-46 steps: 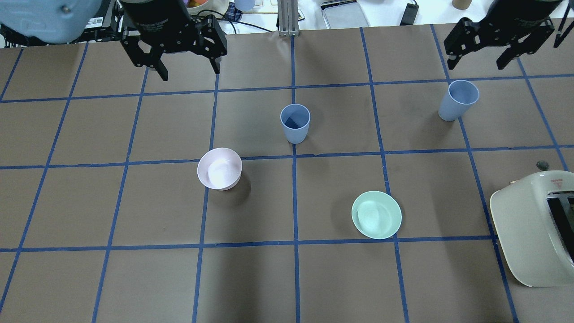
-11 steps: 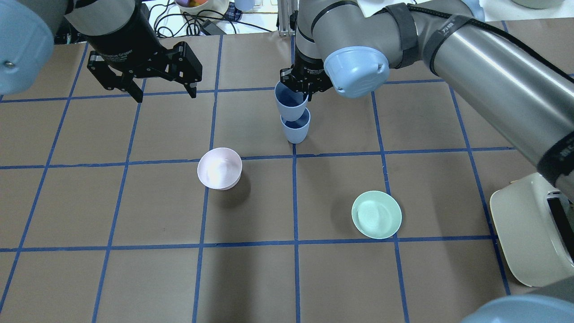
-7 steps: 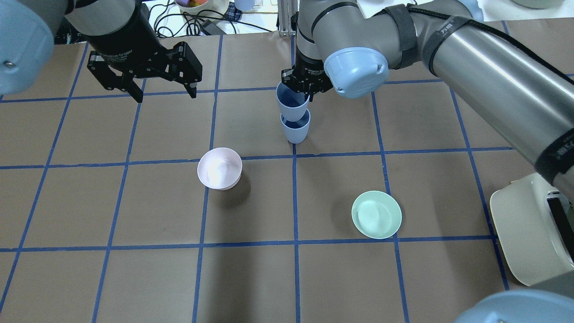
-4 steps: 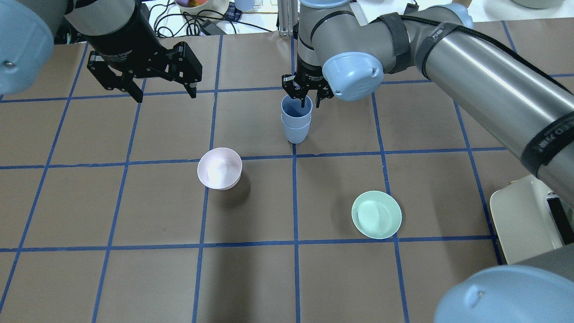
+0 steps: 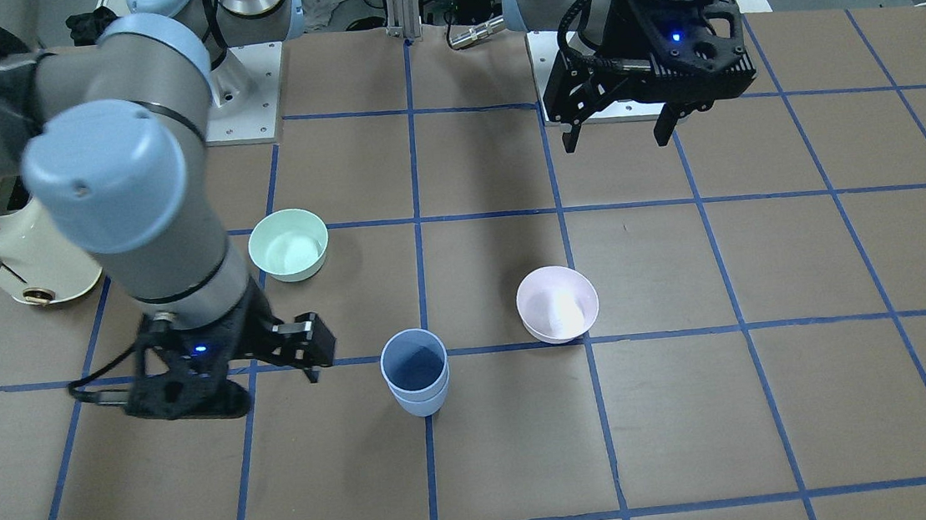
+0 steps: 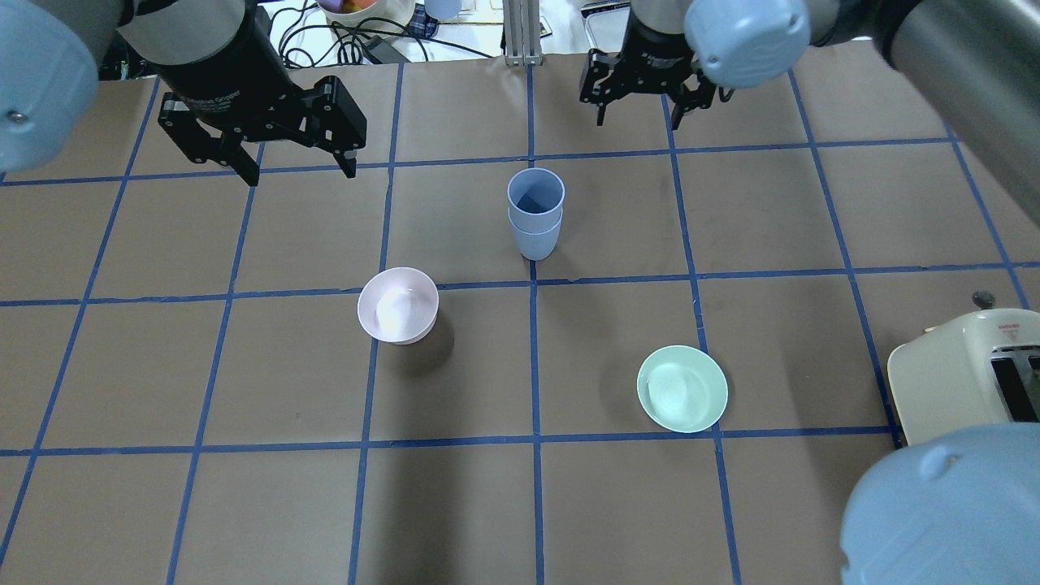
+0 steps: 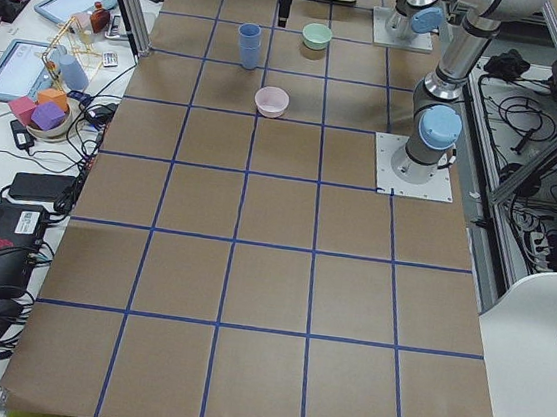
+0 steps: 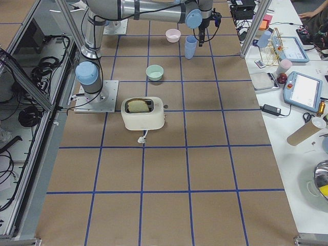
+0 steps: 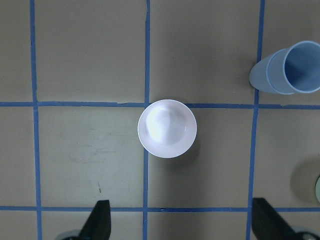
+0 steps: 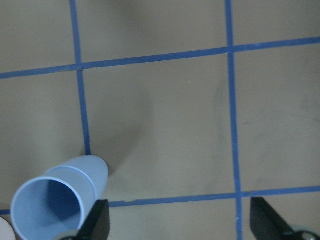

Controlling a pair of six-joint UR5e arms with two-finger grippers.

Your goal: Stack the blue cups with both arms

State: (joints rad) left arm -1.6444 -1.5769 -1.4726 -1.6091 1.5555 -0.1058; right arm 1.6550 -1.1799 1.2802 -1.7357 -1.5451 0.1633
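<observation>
**Cups nested, both grippers clear**

The blue cups [image 6: 535, 215] stand upright, one seated inside the other, mid-bench toward the far edge. Stacking appears complete. The right gripper [image 6: 639, 122] and left gripper [image 6: 301, 175] hang empty nearer that edge, jaws apart, leaving the stack unaided. The pink bowl [image 6: 398, 305] sits nearest, apart from it
</observation>
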